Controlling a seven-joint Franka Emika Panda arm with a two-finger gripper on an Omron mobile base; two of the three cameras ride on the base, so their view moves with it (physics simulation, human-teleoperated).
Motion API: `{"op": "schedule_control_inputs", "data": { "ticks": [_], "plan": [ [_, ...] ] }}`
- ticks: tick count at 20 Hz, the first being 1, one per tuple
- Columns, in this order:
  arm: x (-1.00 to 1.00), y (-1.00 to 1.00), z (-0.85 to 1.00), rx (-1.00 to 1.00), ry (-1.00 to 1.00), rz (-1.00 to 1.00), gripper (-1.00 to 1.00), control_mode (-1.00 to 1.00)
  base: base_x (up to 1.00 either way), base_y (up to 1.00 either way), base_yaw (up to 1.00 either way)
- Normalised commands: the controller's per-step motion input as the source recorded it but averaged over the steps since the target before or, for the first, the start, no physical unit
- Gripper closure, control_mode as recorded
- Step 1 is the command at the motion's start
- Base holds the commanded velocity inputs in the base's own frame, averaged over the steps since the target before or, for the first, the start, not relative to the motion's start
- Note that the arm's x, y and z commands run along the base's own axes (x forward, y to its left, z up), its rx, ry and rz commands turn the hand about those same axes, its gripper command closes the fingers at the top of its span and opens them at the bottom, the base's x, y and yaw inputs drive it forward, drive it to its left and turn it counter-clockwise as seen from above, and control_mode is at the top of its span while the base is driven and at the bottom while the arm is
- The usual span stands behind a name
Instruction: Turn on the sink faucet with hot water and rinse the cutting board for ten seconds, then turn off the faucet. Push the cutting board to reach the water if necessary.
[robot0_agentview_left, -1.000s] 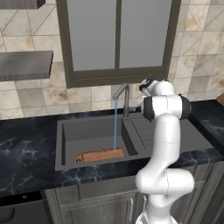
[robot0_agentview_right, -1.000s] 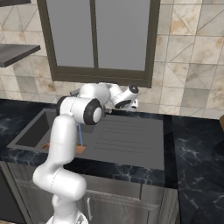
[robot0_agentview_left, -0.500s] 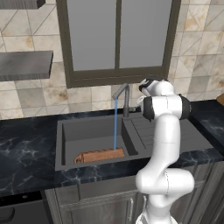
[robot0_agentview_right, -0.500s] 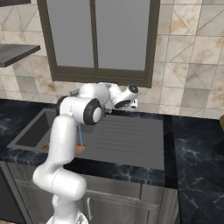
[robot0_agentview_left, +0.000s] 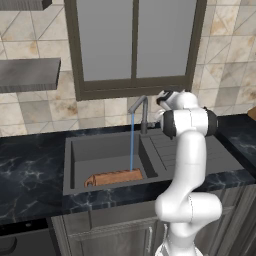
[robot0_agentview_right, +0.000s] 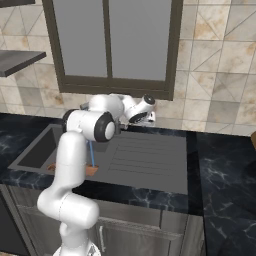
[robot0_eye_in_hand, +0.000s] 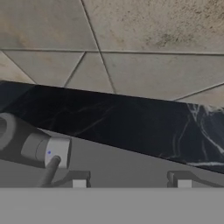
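The sink faucet (robot0_agentview_left: 142, 111) stands behind the sink (robot0_agentview_left: 75, 160), and the water (robot0_agentview_left: 132, 145) falls from its spout as a thin blue stream. It lands on the reddish-brown cutting board (robot0_agentview_left: 115, 177), which lies along the basin's front wall. My gripper (robot0_eye_in_hand: 131, 183) is just right of the faucet post, low over the back of the counter. It is open, with nothing between its fingertips (robot0_eye_in_hand: 79, 183). In the hand view the faucet's grey side knob (robot0_eye_in_hand: 41, 150) and small lever (robot0_eye_in_hand: 50, 170) sit just left of the left fingertip. My arm hides the faucet in the right base view.
The ribbed drainboard (robot0_agentview_right: 140, 155) stretches right of the basin under my arm. Black marbled countertop (robot0_agentview_left: 30, 175) surrounds the sink. A tiled wall (robot0_eye_in_hand: 131, 52) and a dark-framed window (robot0_agentview_left: 135, 45) rise close behind the faucet. A grey shelf (robot0_agentview_left: 27, 75) hangs at the left.
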Motion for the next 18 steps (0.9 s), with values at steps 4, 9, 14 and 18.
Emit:
{"op": "schedule_control_inputs", "data": {
  "ticks": [4,9,14,18],
  "plan": [
    [-0.07,0.64,-0.21,-0.07,0.0,0.0,-1.0,-1.0,0.0,0.0,0.0],
    [-0.06,0.7,-0.23,-0.07,0.0,0.0,-1.0,-1.0,0.0,0.0,0.0],
    [-0.02,0.76,-0.35,-0.08,0.0,0.0,-1.0,-1.0,0.0,0.0,0.0],
    [0.0,0.76,-0.35,-0.04,0.0,0.0,-1.0,-1.0,0.0,0.0,0.0]
  ]
}}
